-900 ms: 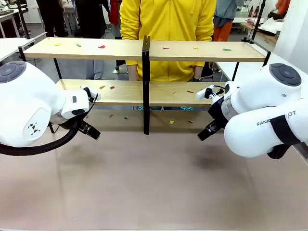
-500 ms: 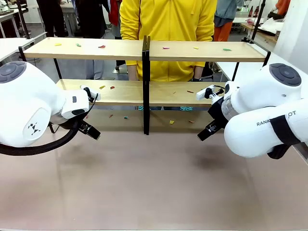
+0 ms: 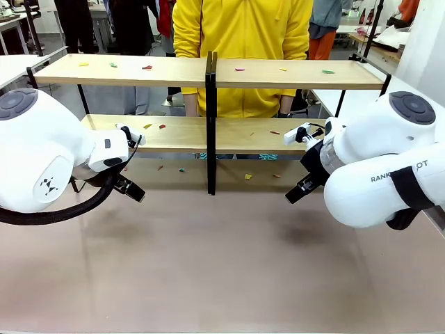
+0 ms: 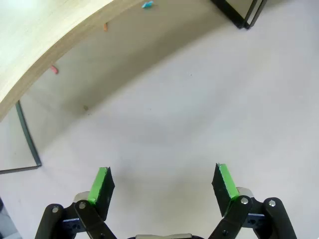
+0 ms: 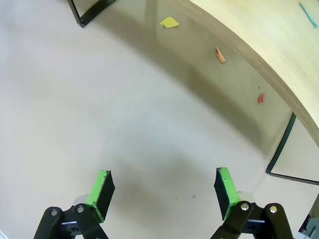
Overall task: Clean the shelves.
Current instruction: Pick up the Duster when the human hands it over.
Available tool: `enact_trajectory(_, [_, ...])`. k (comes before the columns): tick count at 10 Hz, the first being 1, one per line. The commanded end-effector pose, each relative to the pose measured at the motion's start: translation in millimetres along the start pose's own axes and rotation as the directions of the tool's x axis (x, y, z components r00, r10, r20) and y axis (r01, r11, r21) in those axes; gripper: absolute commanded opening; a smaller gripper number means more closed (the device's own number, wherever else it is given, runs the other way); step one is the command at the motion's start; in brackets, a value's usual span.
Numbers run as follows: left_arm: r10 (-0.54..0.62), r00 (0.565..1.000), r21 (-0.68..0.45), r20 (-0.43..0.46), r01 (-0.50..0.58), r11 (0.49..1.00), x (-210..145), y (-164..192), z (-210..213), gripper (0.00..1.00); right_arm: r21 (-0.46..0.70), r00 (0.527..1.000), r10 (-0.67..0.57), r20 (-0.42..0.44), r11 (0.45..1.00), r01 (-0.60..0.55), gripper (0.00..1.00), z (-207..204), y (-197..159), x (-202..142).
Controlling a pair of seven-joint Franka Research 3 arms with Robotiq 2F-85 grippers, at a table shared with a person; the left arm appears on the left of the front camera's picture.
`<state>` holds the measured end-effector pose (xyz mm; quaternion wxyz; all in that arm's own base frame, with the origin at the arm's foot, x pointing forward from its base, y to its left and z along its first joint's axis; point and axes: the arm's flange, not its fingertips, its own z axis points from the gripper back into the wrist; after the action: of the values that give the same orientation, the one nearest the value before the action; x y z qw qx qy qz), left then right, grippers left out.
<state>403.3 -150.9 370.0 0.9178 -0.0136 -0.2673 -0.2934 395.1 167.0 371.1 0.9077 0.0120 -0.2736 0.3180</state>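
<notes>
Nothing has moved over the last second. Both my arms sit exactly where they were, so I judge the cleaning has not begun.

On my left side, my left fingers (image 4: 102, 185) are spread wide with nothing between them. They hang low over the bare surface (image 3: 208, 264), just in front of the shelves (image 3: 174, 70) and short of the lower board.

The shelves stand across the far half of the surface, between me and the person in yellow (image 3: 243, 28). Small coloured scraps lie along both upper boards, a red scrap (image 3: 147, 67) among them. A few more sit on the lower boards, and others lie on the surface underneath, such as a yellow scrap (image 5: 170, 22).

On my right side, my right fingers (image 5: 225, 185) are just as wide and empty, hanging over the surface near the right end of the shelves.

As I read it, the whole job is still ahead. Every scrap lies untouched, and I hold no cloth or tool.
</notes>
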Motion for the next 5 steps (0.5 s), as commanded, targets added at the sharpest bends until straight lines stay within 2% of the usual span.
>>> enact_trajectory(1, [0.0, 1.0, 0.0, 0.0, 0.0, 1.0, 0.1, 0.0, 0.2, 1.0, 0.0, 1.0, -0.001, 0.0, 1.0, 0.001, 1.0, 0.0, 0.0, 0.0])
enact_trajectory(5, [0.0, 1.0, 0.0, 0.0, 0.0, 1.0, 0.1, 0.0, 0.2, 1.0, 0.0, 1.0, -0.001, 0.0, 1.0, 0.001, 1.0, 0.0, 0.0, 0.0])
